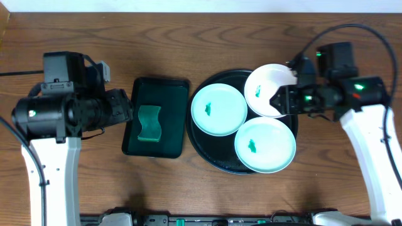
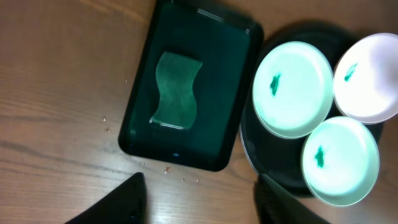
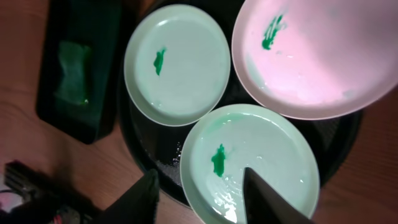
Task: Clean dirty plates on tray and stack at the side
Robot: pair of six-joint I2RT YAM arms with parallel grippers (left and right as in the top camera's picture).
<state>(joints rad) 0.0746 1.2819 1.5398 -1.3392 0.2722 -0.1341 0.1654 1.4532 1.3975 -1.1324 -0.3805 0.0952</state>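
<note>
In the overhead view the round black tray (image 1: 204, 147) sat right of centre on the wooden table (image 1: 188, 37) and carried all three plates, each marked with a small green smear. On the tray, the white plate (image 1: 267, 85) lay at about 1 o'clock, one mint plate (image 1: 218, 110) at 9 o'clock and the other mint plate (image 1: 265, 145) at 5 o'clock. The white plate's rim met the edges of both mint plates.

The right gripper (image 1: 277, 100) hung at the 4 o'clock edge of the white plate, pointing toward the middle of the tray. In its wrist view its two fingers (image 3: 146, 196) stood apart, grasping nothing, with the 5 o'clock mint plate below them. They were not touching that plate.

The left gripper (image 1: 127, 110) was well clear of the plates, at the 9 o'clock side of the smaller rectangular tray (image 1: 176, 88), which held a green sponge (image 1: 149, 123). Its fingers (image 2: 134, 199) were also spread, with only bare table between them. From that gripper, the round tray and its plates lay at 3 o'clock, beyond the rectangular tray.
</note>
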